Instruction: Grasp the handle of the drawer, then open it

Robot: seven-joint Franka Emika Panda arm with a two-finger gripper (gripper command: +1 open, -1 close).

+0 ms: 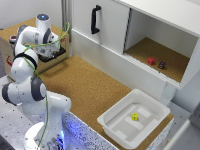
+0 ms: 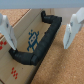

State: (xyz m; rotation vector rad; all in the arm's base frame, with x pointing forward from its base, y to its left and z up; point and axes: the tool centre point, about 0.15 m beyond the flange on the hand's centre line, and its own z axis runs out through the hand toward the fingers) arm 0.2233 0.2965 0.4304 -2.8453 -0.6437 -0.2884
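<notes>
White gripper (image 2: 41,31) fingers (image 2: 6,30) stand well apart in the wrist view, holding nothing, over a wooden drawer box (image 2: 22,57) with a black handle on its front. Printing on the box shows a small blue pixel-style figure (image 2: 34,40) and red marks (image 2: 15,74); no words can be read.

In the exterior view the arm (image 1: 30,75) bends back over that box (image 1: 10,47), at the far end of the cork surface (image 1: 85,85) from the white tub (image 1: 134,117). Another handle (image 1: 95,19), black and upright, sits on the sliding door, the white panel behind the cork surface, well apart from the gripper. Beside the sliding door, an open compartment (image 1: 160,52) holds a red cube (image 1: 151,61) and a dark object (image 1: 162,65). A yellow cube (image 1: 135,116) lies in the tub.
</notes>
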